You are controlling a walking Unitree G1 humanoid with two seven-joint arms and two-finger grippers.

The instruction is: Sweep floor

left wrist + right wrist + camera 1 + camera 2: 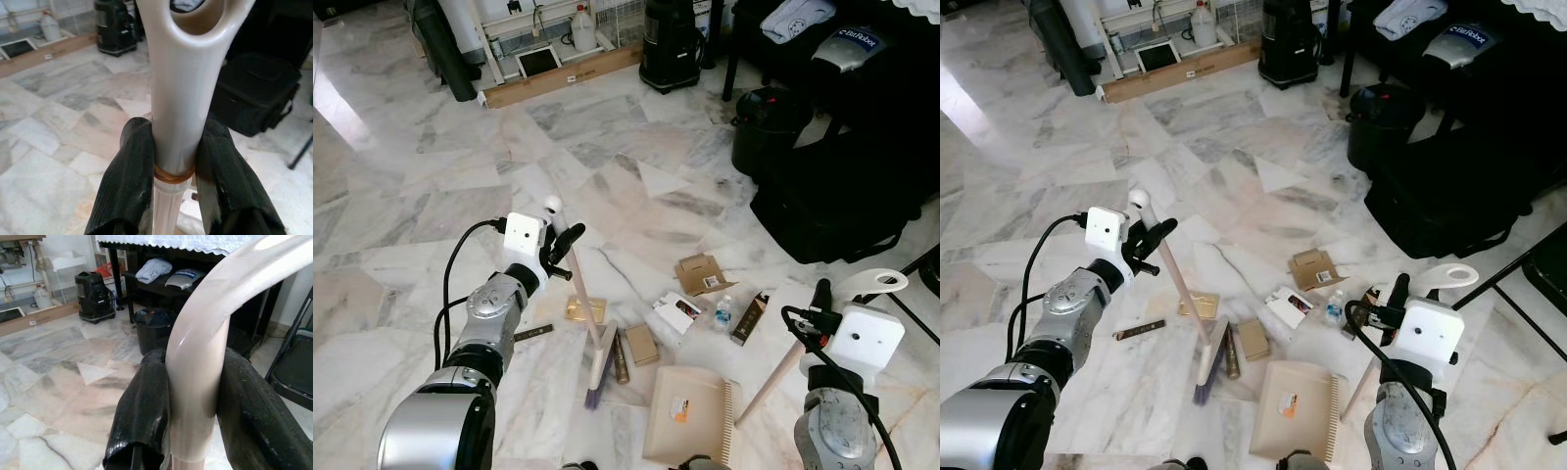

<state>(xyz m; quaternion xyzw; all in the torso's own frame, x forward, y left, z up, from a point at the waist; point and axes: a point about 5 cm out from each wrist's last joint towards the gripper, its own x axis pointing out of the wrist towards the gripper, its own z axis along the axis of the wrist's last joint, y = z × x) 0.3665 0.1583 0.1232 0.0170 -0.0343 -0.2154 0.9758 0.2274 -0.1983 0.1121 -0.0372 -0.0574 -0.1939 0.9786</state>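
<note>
Left gripper (563, 238) clamped near the top of the broom (590, 333), jaws closed tight on the pale handle just above a thin copper-coloured ring (172, 175) (clear in the left wrist view). Cream shaft slanting down and toward the robot's right to a flat head with purple bristles (592, 398), resting on the floor (431, 186). Right gripper (1393, 297) shut on the handle of the dustpan (690, 416), fingers (144, 406) pressed either side of the cream loop at its upper end; beige pan lying flat on the floor, comb teeth along its right edge, just right of the broom head.

Scattered litter beyond the pan: a gold packet (584, 309) beside the shaft, a tan box (640, 344), an open cardboard carton (701, 273), a white card (677, 310), a small water bottle (722, 312), a dark carton (749, 318), a dark strip (532, 333) to the left.

White and grey marble tiles, glossy. Black bin (769, 127) and a large black bag (842, 201) crowding the right side; black appliance (671, 44), long cardboard box (563, 76) and white jug (582, 29) along the far edge. Wide open floor ahead and to the left.
</note>
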